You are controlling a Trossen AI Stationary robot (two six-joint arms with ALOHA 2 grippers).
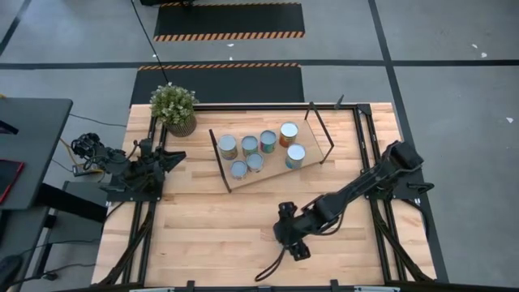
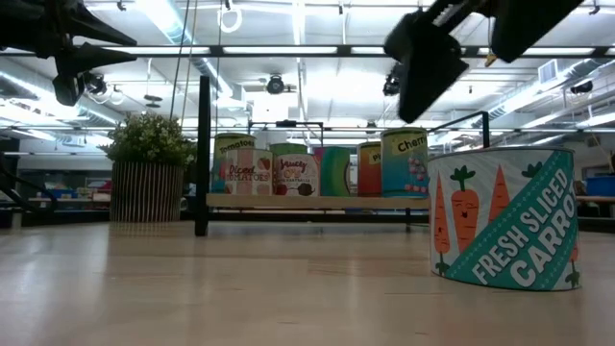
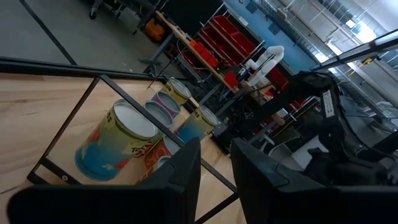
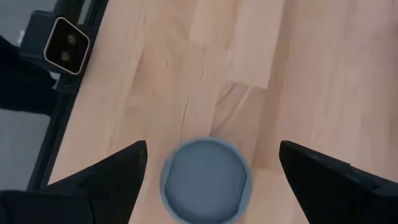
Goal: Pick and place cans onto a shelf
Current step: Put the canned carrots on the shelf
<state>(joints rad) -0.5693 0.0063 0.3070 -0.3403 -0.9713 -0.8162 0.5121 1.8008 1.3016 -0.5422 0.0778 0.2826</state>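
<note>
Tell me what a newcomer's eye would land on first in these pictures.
First, the carrot can looming in the low view, standing alone on the table near its front edge, with the right hand open directly above its pale top. Next, the seven cans clustered on the shelf toward the table's back. The potted plant sits at the back left corner, by the waiting left hand, which is shut.
</note>
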